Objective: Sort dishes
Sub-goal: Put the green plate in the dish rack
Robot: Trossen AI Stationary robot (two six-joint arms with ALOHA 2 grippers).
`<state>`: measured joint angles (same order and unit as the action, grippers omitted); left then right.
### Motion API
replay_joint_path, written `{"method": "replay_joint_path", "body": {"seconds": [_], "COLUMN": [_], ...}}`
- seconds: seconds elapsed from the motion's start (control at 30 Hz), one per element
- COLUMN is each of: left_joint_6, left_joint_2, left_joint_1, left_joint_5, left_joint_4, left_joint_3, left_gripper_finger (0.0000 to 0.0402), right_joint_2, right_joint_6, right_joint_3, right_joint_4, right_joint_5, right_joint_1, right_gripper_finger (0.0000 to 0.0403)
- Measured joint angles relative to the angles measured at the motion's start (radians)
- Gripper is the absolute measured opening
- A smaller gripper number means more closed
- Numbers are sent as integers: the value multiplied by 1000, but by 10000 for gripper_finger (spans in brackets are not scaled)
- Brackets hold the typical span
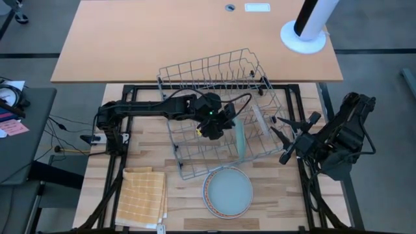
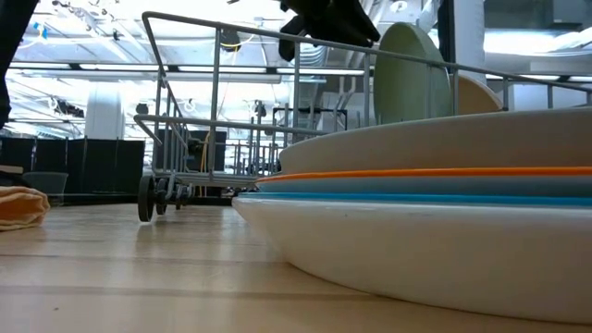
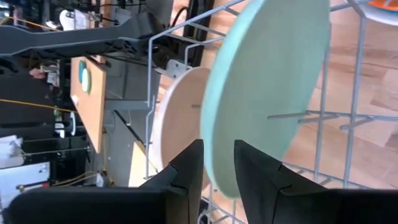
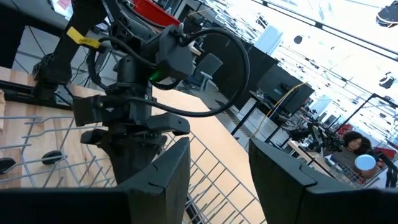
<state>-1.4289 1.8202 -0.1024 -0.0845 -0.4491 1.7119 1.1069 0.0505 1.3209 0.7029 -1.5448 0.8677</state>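
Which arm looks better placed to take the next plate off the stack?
Probably the right. The right gripper is open and empty beside the wire rack, with the plate stack close by. The left gripper is over the rack at the upright teal plate.

Two plates (image 1: pixel 242 138) in rack (image 1: pixel 195 75); stack (image 1: pixel 227 192) before it.

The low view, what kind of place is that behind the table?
Probably a robotics lab or workshop, not a kitchen: long ceiling strip lights and rows of dark workstations run behind the wire rack, and the right wrist view shows monitors on desks.
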Motion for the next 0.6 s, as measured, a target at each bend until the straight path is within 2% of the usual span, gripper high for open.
{"method": "replay_joint_path", "body": {"seconds": [0.37,0.6], "left_joint_6": [-21,-69], "left_joint_2": [0,30], "left_joint_1": [0,6], "left_joint_5": [-7,-4], "left_joint_4": [-5,52], "left_joint_3": [0,0], "left_gripper_finger": [40,64], "right_joint_2": [0,0], "right_joint_6": [0,1], "right_joint_3": [0,0], "right_joint_4": [0,0], "right_joint_5": [0,0], "right_joint_1": [0,0], "right_gripper_finger": [166,166]}}
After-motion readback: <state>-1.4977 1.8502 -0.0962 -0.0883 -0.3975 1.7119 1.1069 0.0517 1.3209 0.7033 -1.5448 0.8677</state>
